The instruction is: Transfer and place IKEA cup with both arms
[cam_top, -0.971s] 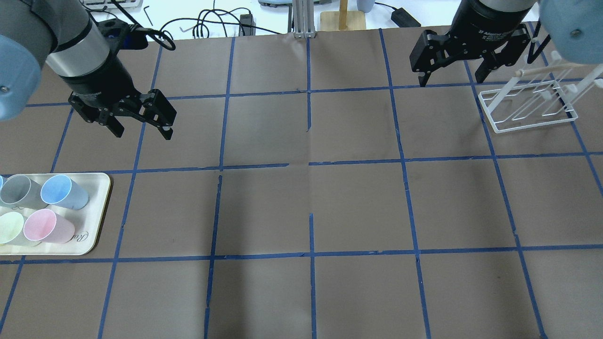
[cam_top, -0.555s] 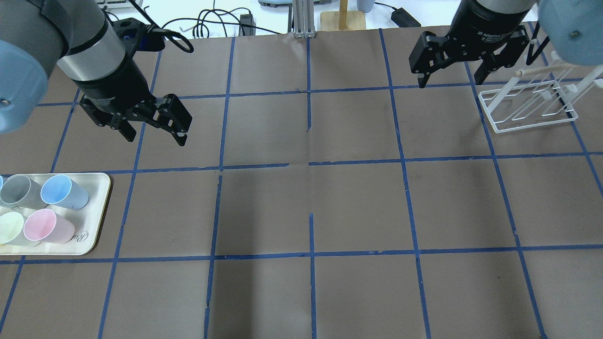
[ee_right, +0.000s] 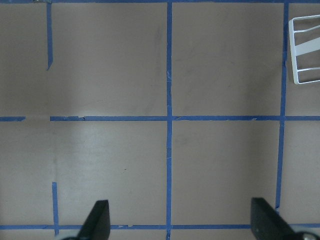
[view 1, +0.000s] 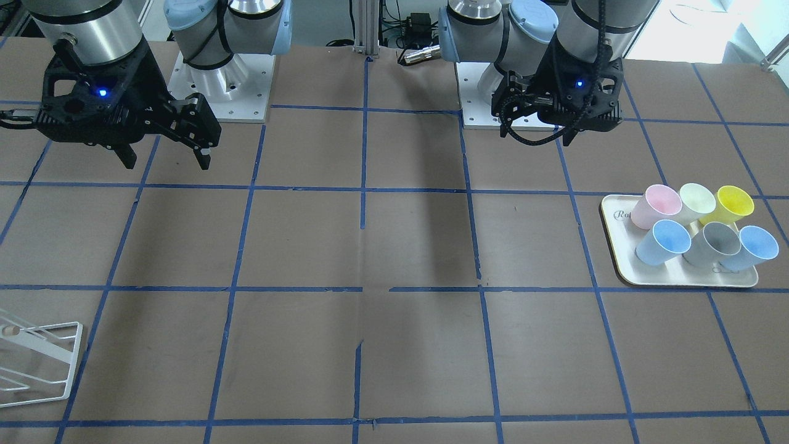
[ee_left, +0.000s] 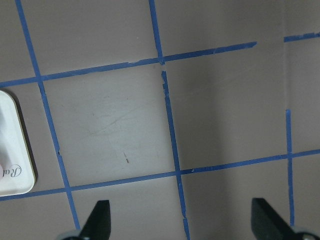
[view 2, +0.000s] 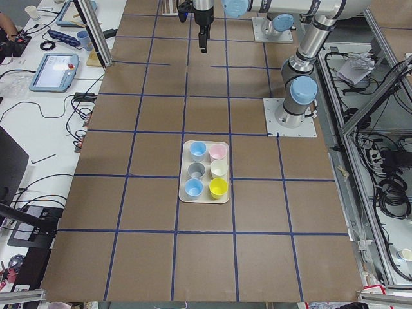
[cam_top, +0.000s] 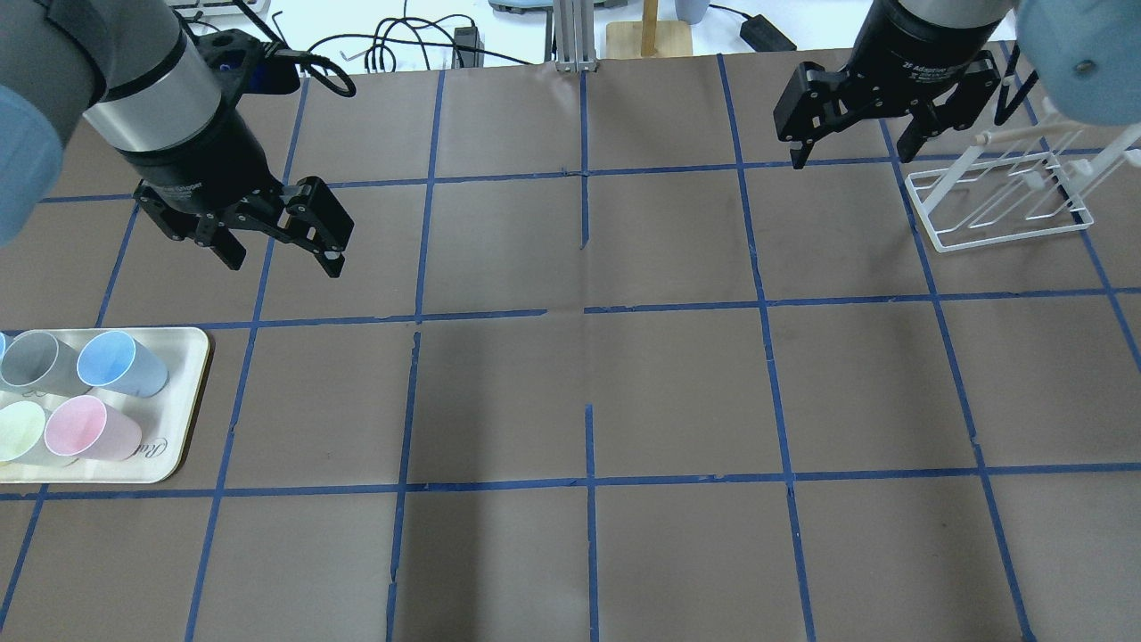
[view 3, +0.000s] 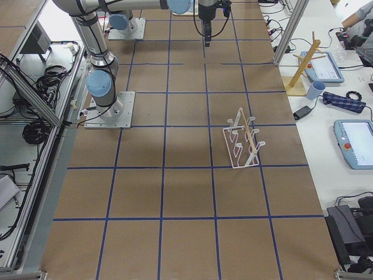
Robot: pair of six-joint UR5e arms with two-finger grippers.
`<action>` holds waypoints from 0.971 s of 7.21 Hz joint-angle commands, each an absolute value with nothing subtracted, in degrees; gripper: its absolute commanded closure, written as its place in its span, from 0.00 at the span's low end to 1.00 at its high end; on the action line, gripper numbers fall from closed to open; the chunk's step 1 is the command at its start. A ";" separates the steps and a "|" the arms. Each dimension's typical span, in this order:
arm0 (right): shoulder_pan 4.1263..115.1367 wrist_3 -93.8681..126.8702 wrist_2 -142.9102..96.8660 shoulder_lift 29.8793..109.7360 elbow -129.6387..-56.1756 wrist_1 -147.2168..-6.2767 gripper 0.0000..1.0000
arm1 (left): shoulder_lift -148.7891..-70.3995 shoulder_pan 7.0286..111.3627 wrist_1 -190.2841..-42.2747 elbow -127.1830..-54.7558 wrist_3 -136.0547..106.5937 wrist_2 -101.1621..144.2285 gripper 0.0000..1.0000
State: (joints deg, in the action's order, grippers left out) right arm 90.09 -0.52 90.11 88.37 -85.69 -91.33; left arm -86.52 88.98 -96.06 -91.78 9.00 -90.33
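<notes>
Two light-blue IKEA cups (view 1: 662, 242) (view 1: 749, 246) stand on a cream tray (view 1: 678, 280) with other cups. In the overhead view one blue cup (cam_top: 120, 364) shows on the tray (cam_top: 183, 401) at the left edge. My left gripper (cam_top: 283, 263) is open and empty, above the table beyond the tray and to its right. Its wrist view (ee_left: 181, 220) shows bare table and the tray's corner (ee_left: 12, 150). My right gripper (cam_top: 853, 153) is open and empty at the far right, also seen from the front (view 1: 167, 164).
A grey cup (cam_top: 40, 361), a pink cup (cam_top: 89, 428) and a pale green cup (cam_top: 20, 431) share the tray, with a yellow cup (view 1: 730, 205). A white wire rack (cam_top: 998, 201) stands just right of the right gripper. Cables and a wooden stand (cam_top: 649, 36) lie past the far edge.
My left gripper has moved a little to the right and toward the near side, still open. The right gripper has barely moved. The cups have not moved.
</notes>
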 commanded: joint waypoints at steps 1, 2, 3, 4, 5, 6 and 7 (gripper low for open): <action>90.09 -0.53 90.09 88.33 -85.69 -91.32 0.00 | -86.48 88.86 -96.15 -91.76 9.05 -90.62 0.00; 90.09 -0.53 90.09 88.33 -85.69 -91.32 0.00 | -86.48 88.86 -96.07 -91.67 8.97 -90.44 0.00; 90.09 -0.53 90.09 88.33 -85.69 -91.32 0.00 | -86.40 88.86 -96.15 -91.58 8.96 -90.00 0.00; 90.09 -0.53 90.09 88.33 -85.69 -91.32 0.00 | -86.14 88.86 -96.15 -91.58 8.96 -90.00 0.00; 90.09 -0.53 90.09 88.33 -85.69 -91.32 0.00 | -86.05 88.86 -96.07 -91.58 8.96 -90.00 0.00; 90.09 -0.53 90.09 88.24 -85.69 -91.32 0.00 | -86.04 88.86 -96.15 -91.67 8.96 -90.35 0.00; 90.00 -0.53 90.09 88.24 -85.69 -91.32 0.00 | -86.04 88.86 -96.15 -91.67 8.96 -90.26 0.00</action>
